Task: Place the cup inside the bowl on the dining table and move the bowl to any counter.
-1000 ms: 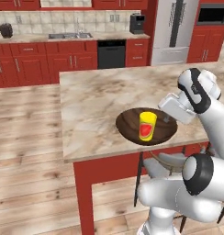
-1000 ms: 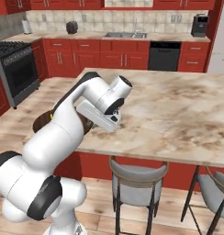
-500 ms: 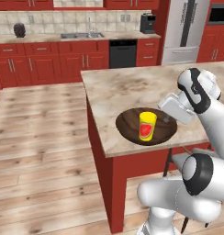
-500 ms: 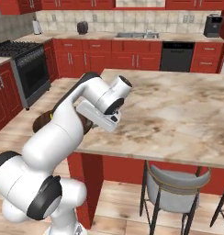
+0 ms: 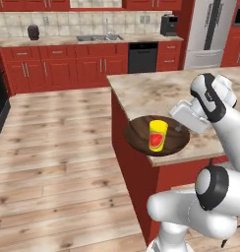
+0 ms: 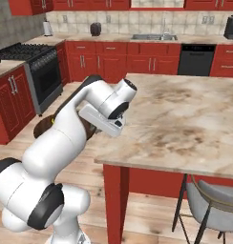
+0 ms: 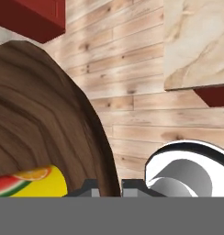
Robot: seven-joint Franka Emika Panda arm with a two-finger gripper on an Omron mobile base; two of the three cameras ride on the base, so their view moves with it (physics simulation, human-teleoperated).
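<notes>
The wide dark brown bowl (image 5: 141, 133) hangs level at the dining table's (image 5: 156, 91) near left corner, partly out over the floor. The yellow cup (image 5: 158, 135) with its red mark stands upright inside it. My gripper (image 5: 179, 129) is shut on the bowl's right rim. In the hand view the bowl (image 7: 45, 114) takes up the left side, the cup (image 7: 33, 181) lies at the bottom left, and the rim runs down between my gripper's (image 7: 109, 190) tips. From the right base view my arm hides most of the bowl (image 6: 41, 127).
The counter (image 5: 68, 41) on red cabinets runs along the back wall with a sink (image 5: 100, 38), a dishwasher (image 5: 142, 56) and a coffee machine (image 5: 168, 24). A fridge (image 5: 210, 29) stands at the back right, a stove (image 6: 37, 62) at the left. A stool (image 6: 214, 200) sits under the table. Wooden floor (image 5: 53, 147) lies open to the left.
The whole picture has shifted: the base has driven, so table and cabinets slid right in both base views. The bowl with the cup stays in my grip, unchanged relative to the arm.
</notes>
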